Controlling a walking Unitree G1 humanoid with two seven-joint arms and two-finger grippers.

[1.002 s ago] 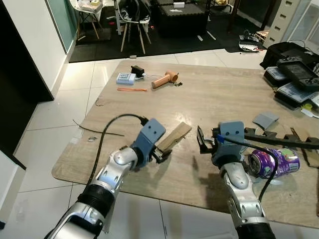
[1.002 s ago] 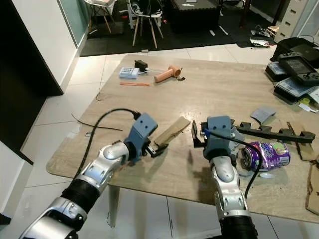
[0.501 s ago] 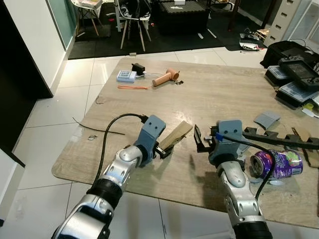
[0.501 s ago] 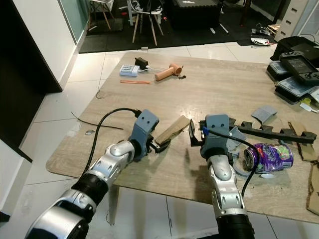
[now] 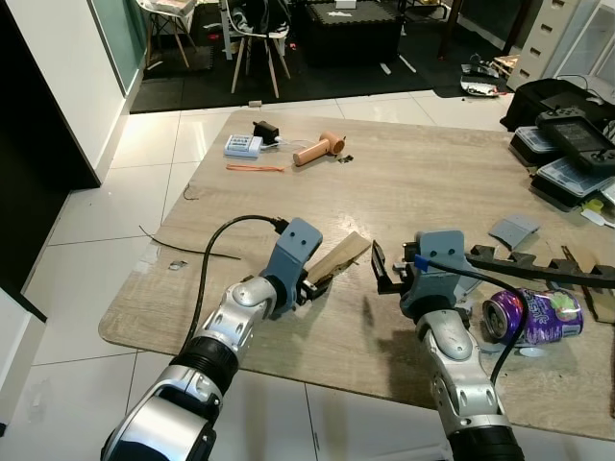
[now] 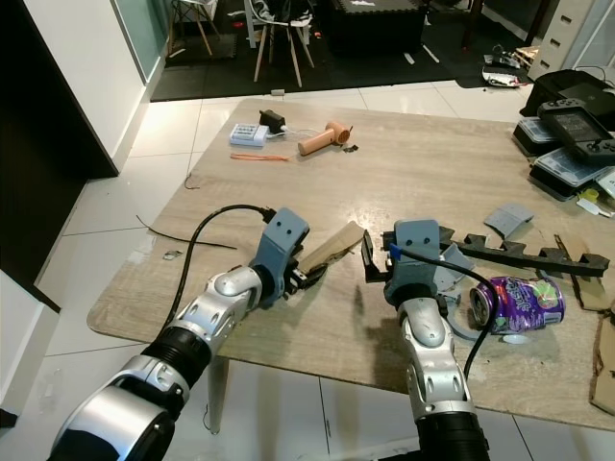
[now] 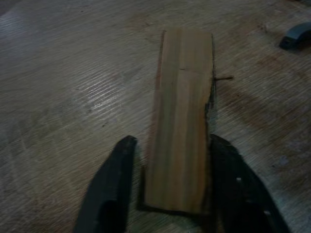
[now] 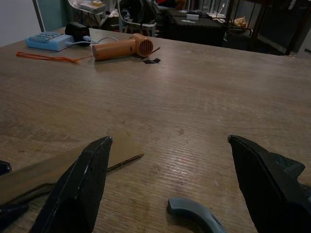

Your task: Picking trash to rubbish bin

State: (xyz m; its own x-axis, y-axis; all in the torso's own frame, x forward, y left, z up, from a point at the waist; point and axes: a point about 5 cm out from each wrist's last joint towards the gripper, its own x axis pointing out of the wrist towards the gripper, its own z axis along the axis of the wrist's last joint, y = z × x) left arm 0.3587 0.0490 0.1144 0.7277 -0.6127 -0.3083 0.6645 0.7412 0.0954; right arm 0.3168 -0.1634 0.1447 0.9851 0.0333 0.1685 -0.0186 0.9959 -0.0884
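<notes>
A flat wooden strip [image 5: 340, 255] lies on the table [image 5: 413, 182] in front of me. My left gripper [image 5: 318, 282] is at its near end. In the left wrist view the two black fingers [image 7: 116, 170] stand either side of the strip [image 7: 182, 111], open, with a thin gap on one side. My right gripper [image 5: 388, 271] hovers open just right of the strip, nothing between its fingers [image 8: 77, 184]. A crushed purple can [image 5: 533, 315] lies on the table to the right of that wrist.
A black jagged foam strip [image 5: 538, 272] and a grey scrap [image 5: 511, 230] lie at the right. A tan hair dryer [image 5: 317, 151], a blue power strip [image 5: 242, 146] and an orange band [image 5: 255, 169] sit at the far left. Black cases [image 5: 567, 134] crowd the right edge.
My left gripper has slid forward so its fingers now flank the strip's near end. The right gripper has drifted a little to the left.
</notes>
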